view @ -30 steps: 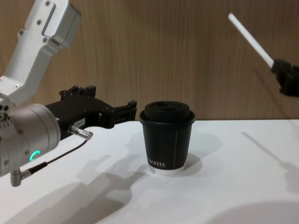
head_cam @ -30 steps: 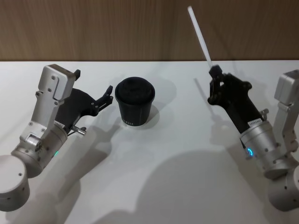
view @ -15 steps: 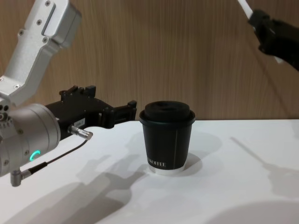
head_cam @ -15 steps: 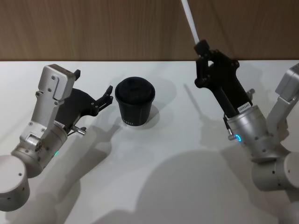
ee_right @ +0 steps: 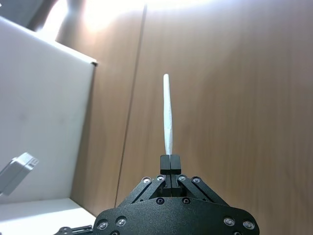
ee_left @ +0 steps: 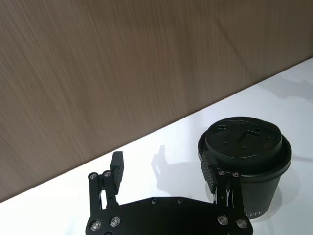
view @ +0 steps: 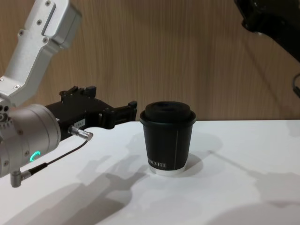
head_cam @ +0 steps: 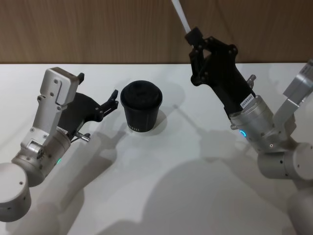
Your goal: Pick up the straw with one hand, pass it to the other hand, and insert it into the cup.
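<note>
"Where was the straw [head_cam: 180,12]?"

"Up in the air, well above the table [head_cam: 161,196] and right of the cup [head_cam: 141,111]. The right gripper [head_cam: 194,36] was clamped on it near one end. In the right wrist view the straw [ee_right: 167,117] ran straight out from the closed fingertips [ee_right: 166,164], thin, white and unbent."

"And the left gripper [head_cam: 98,87]?"

"Low over the table, just left of the cup, its fingers spread apart with nothing between them. From the chest view one fingertip [view: 132,105] looked very near the lid's rim, though I couldn't say whether it touched."

"How would the straw handle?"

"Very light, I'd judge, and stiff enough to hold its line, but smooth and thin. A hard pinch could flatten it, and a loose one could let it swivel. The receiving fingers would do best on the free length, about the middle, leaving an end clear for the lid."

"The cup?"

"Black paper, a domed black lid, a white base rim, standing upright. The lid's opening was small but plain to see in the left wrist view."
</note>
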